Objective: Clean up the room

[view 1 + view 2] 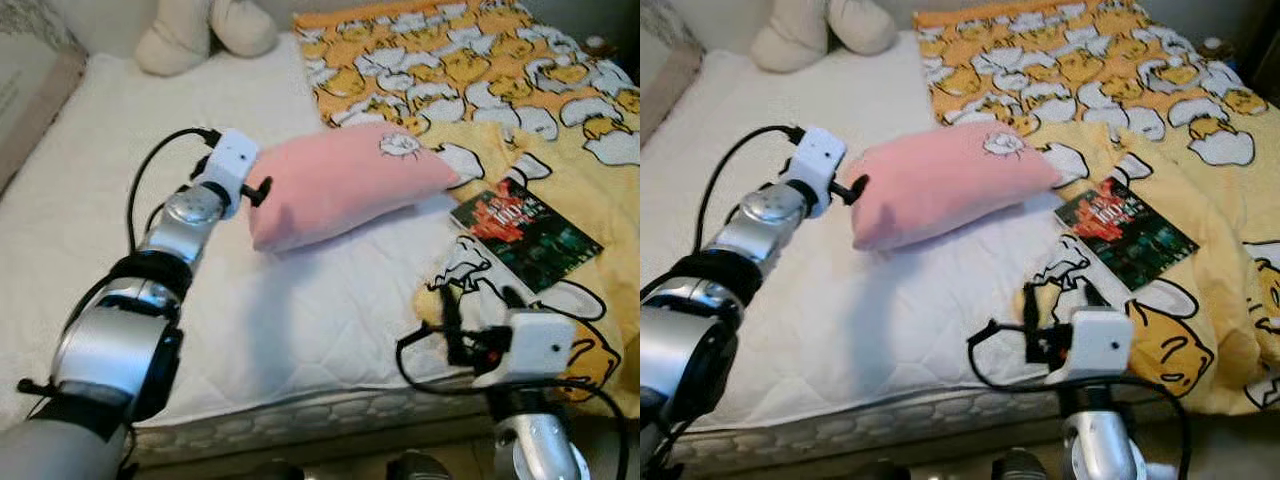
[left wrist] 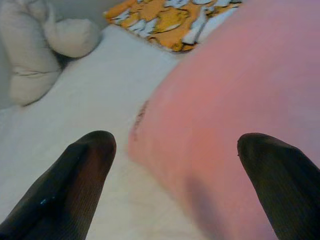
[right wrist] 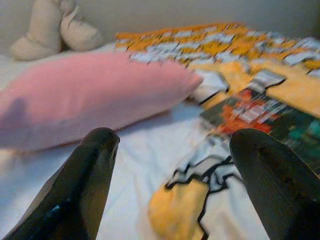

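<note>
Since the pink pillow (image 1: 340, 185) looks soft and light, its near corner should pinch easily. The left hand (image 1: 262, 190), fingers spread and empty, hovers near that corner; the right hand (image 1: 1055, 305), open too, holds nothing beside the book (image 1: 1125, 232).

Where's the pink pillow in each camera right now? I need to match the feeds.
Left eye: pink pillow mid-frame, left gripper at its near end.
Right eye: centre.
Left wrist: close up between the open fingers.
Right wrist: across the bed, beyond the fingers.
Shared landmark: cream plush toy.
</note>
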Motion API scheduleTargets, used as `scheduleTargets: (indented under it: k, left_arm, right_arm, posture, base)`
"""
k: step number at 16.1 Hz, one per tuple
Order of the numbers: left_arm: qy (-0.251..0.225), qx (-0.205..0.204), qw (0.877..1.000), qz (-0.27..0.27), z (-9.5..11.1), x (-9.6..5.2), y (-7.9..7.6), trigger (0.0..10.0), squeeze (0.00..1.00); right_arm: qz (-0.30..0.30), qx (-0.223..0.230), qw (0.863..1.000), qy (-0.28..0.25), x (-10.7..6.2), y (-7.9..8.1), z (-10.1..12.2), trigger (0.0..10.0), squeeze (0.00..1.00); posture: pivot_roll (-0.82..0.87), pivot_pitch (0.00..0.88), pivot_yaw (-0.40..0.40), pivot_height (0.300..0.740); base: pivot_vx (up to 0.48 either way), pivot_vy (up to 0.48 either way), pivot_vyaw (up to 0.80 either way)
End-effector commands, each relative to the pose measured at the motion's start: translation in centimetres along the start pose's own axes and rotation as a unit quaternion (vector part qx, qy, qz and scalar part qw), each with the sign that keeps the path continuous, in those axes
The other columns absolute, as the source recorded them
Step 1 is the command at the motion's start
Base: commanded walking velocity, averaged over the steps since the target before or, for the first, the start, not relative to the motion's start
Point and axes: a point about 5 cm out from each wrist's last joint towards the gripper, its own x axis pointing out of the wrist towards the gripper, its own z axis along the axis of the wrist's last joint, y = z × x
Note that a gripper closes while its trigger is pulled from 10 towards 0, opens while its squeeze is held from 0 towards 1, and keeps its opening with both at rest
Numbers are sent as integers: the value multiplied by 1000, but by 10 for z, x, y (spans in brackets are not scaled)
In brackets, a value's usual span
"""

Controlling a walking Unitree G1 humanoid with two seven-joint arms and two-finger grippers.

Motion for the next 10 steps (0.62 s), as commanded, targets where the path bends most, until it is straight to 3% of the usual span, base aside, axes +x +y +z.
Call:
scheduleTargets:
  k: [1, 5, 10]
  left_arm:
    - [3, 3, 1000, 2, 0, 1, -1, 10000, 0]
    - [30, 2, 1000, -2, -14, 3, -22, 10000, 0]
    - [54, 32, 997, 36, -23, 1, -23, 10000, 0]
  right_arm:
    - [15, 4, 1000, 6, -4, 2, 1, 10000, 0]
    - [21, 2, 1000, 18, -14, -1, 4, 10000, 0]
    - [31, 1, 999, 34, -26, 2, 6, 10000, 0]
  posture:
    - [-212, 107, 118, 710]
    - [-247, 142, 99, 710]
    - [-279, 178, 94, 710]
  base:
    - [0, 0, 0]
    - [0, 0, 0]
    - [0, 0, 0]
